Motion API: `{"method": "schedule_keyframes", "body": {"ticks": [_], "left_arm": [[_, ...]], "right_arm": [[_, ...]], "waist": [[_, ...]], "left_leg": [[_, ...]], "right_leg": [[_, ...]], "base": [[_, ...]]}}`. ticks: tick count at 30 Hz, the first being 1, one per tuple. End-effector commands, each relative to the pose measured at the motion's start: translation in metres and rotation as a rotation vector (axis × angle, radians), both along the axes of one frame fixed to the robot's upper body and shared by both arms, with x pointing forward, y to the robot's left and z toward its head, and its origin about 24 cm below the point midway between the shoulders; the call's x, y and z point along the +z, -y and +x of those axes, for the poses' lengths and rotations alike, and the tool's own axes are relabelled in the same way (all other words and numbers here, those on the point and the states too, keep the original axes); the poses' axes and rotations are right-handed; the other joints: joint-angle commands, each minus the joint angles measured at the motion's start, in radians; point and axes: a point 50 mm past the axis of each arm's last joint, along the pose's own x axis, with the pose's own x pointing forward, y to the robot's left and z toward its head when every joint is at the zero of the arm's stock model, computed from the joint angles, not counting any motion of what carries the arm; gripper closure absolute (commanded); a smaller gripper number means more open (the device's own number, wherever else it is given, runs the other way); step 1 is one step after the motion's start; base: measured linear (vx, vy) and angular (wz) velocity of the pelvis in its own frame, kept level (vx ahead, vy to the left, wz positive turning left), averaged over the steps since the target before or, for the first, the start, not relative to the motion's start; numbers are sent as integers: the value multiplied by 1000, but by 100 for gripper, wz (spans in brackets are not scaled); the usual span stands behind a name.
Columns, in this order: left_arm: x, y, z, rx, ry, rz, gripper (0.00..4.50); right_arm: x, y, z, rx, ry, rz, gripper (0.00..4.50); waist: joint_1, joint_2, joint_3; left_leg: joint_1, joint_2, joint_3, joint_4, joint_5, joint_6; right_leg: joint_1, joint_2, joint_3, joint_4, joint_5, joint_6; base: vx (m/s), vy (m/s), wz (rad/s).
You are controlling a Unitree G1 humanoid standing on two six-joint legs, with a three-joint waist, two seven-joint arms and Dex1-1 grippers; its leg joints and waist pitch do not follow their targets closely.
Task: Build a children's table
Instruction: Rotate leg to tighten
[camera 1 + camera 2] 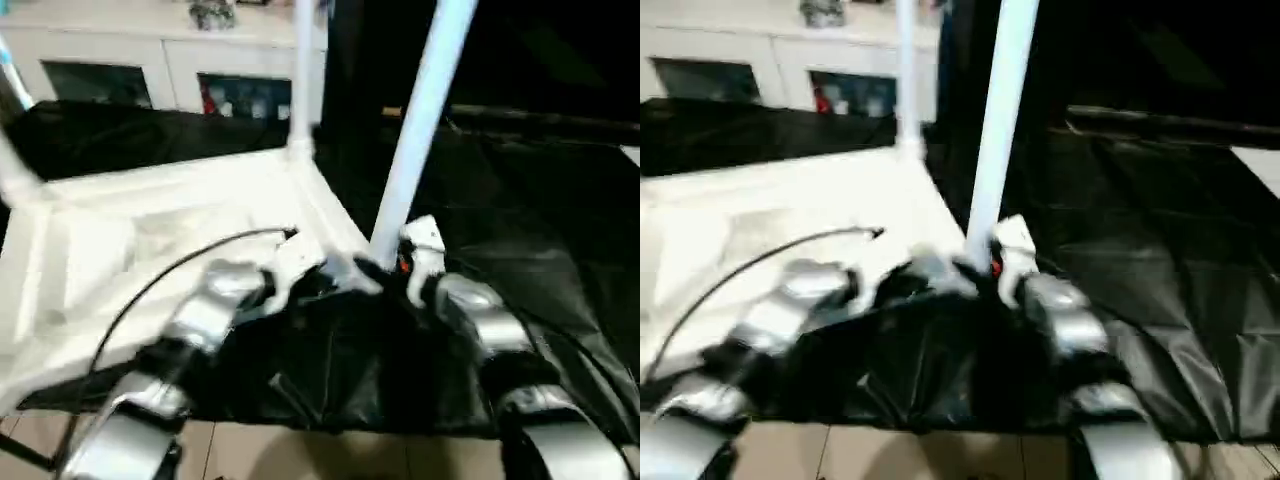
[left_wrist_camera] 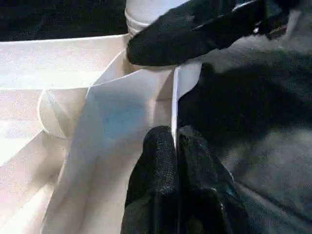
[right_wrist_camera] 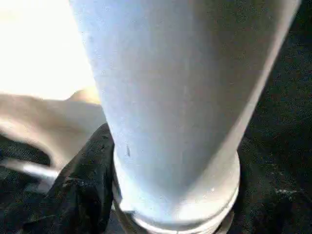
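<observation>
The tabletop (image 1: 150, 250) lies underside up on the black-draped work table (image 1: 540, 250), with its near right corner just ahead of both grippers. Left gripper (image 2: 174, 146): the two black fingers are pressed together on the thin edge wall of the tabletop at that corner, so the pinch is narrow, with only the plastic rim between the pads. In the left wrist view the ribbed underside runs away from this gripper, and a rounded rib curve sits just beyond the pinched wall. Right gripper (image 1: 385, 268): it sits at the foot of the nearest leg (image 1: 420, 130), just beside the left gripper's pinch point. One black finger (image 2: 195, 34) lies across the base of that leg where it meets the corner socket; in the right wrist view the leg's wide lower end and its ringed collar stand right in front of the fingers. The jaws stand fairly wide around the tube, but I cannot tell whether they actually clamp it. The leg rises from the corner, leaning slightly away from the right gripper toward the far right. A second leg (image 1: 301, 70) stands upright at the far right corner, well beyond both grippers. A white cabinet (image 1: 150, 70) stands behind the work table.
</observation>
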Motion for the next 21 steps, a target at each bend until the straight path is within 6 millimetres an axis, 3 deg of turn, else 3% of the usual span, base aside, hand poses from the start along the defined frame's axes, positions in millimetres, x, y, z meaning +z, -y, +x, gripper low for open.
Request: {"method": "schedule_keyframes", "body": {"ticks": [1, 2, 4, 5, 7, 15, 16, 17, 21], "left_arm": [[24, 24, 11, 45, 101, -87, 450], [24, 24, 11, 45, 101, -87, 450], [24, 26, 12, 44, 104, -86, 450], [23, 27, 11, 30, 106, -82, 450], [22, 27, 9, 5, 107, -84, 450], [23, 19, 0, -85, 104, -111, 450], [24, 13, -3, -118, 96, -109, 450], [24, 13, -4, -122, 96, -108, 450], [23, 4, -10, -190, 76, -99, 450]], "right_arm": [[-10, -43, -9, 106, -52, 28, 175], [-10, -43, -9, 106, -52, 28, 175], [-6, -49, -7, 121, -25, 31, 175], [-3, -50, -6, 133, -9, 39, 140], [1, -46, -4, 146, -1, 67, 103], [1, -21, -5, 185, 27, 30, 53], [2, -14, -8, 240, 37, 27, 53], [2, -13, -9, 247, 37, 26, 53], [3, 0, -18, 394, 24, 21, 53]], "waist": [[-4, 7, -69], [-4, 7, -69], [-3, 7, -73], [-1, 9, -75], [1, 6, -75], [9, 4, -75], [8, 12, -75], [7, 9, -76], [7, 18, -74]], "left_leg": [[-4, -14, 13, -70, -296, 32], [-4, -14, 13, -70, -296, 32], [-7, -9, 14, -73, -274, 41], [-9, -7, 15, -72, -256, 46], [-10, -7, 17, -72, -241, 55], [-13, -4, 19, -71, -219, 65], [-12, -3, 18, -71, -220, 65], [-14, -4, 18, -70, -217, 69], [-11, -3, 18, -71, -234, 77]], "right_leg": [[59, -37, 24, -107, -541, -60], [59, -37, 24, -107, -541, -60], [62, -38, 31, -95, -450, -99], [67, -39, 35, -86, -384, -130], [68, -39, 37, -80, -347, -152], [74, -44, 40, -75, -329, -169], [75, -43, 40, -73, -318, -174], [77, -42, 41, -73, -307, -175], [77, -38, 41, -72, -286, -196]], "base": [[0, 0, 0], [0, 0, 0], [0, 0, 0], [0, 0, 0], [0, 0, 0], [0, 0, 0], [0, 0, 0], [0, 0, 0], [0, 0, 0]]}}
